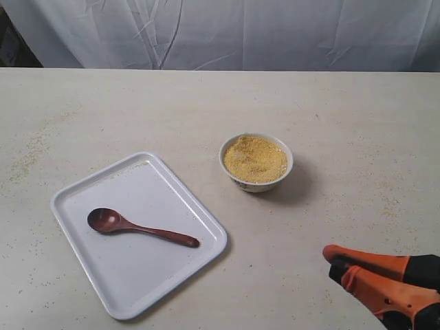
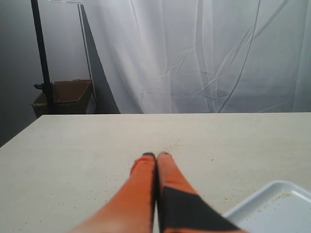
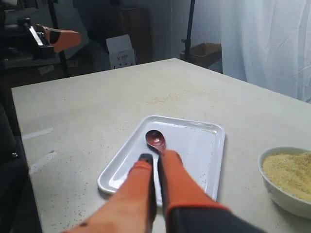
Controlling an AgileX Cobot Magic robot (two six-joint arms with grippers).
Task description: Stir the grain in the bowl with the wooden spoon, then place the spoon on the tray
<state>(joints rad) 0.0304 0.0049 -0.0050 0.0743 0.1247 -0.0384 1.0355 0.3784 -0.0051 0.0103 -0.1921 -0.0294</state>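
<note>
The dark reddish-brown wooden spoon (image 1: 141,229) lies flat on the white tray (image 1: 137,275), its oval bowl toward the tray's left side. To the tray's right stands the small white bowl (image 1: 256,184), filled with yellow grain (image 1: 255,158). My right gripper (image 1: 333,262) hovers at the near right, shut and empty, apart from both. The right wrist view has that gripper (image 3: 157,156) over the tray (image 3: 199,141), pointing at the spoon (image 3: 155,139), with the bowl (image 3: 286,201) and grain (image 3: 289,172) to one side. My left gripper (image 2: 156,155) is shut and empty above bare table beside a tray corner (image 2: 277,204).
Loose grains are scattered over the beige table (image 1: 344,110), thickest at the far left. A white curtain (image 1: 275,34) hangs behind it. A cardboard box (image 2: 68,94) and a dark pole (image 2: 41,58) stand beyond the table edge.
</note>
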